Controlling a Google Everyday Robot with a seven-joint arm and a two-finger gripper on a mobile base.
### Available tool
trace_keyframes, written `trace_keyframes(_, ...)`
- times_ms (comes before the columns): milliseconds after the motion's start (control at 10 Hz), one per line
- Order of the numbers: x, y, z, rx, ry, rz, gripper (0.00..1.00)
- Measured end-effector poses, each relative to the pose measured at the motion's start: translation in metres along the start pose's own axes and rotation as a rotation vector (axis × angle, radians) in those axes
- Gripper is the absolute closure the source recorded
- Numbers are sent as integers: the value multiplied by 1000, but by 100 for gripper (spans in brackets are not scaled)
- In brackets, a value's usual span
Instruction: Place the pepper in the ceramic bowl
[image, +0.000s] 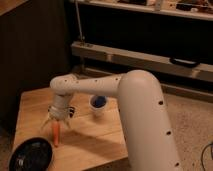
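The pepper (56, 133) is a slim orange taper, lying flat on the wooden table (95, 137). My gripper (57, 123) hangs point-down straight over it, open, with one finger spread to either side of the pepper's far end. The ceramic bowl (31, 155), dark and round, sits at the table's front left corner, a short way in front and left of the pepper.
A white cup (98, 105) with a blue inside stands on the table to the right of the gripper. My thick white arm (142, 115) crosses the right side of the table. A dark shelf unit with a metal rail (145, 57) stands behind.
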Motion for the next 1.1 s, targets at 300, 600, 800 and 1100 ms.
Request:
trace_keyframes(300,4,0,2,-9,-17,1,20)
trace_keyframes(600,8,0,6,-18,-40,2,20)
trace_keyframes(800,10,1,9,-24,-50,7,20)
trace_keyframes(1100,12,2,13,-38,-60,9,20)
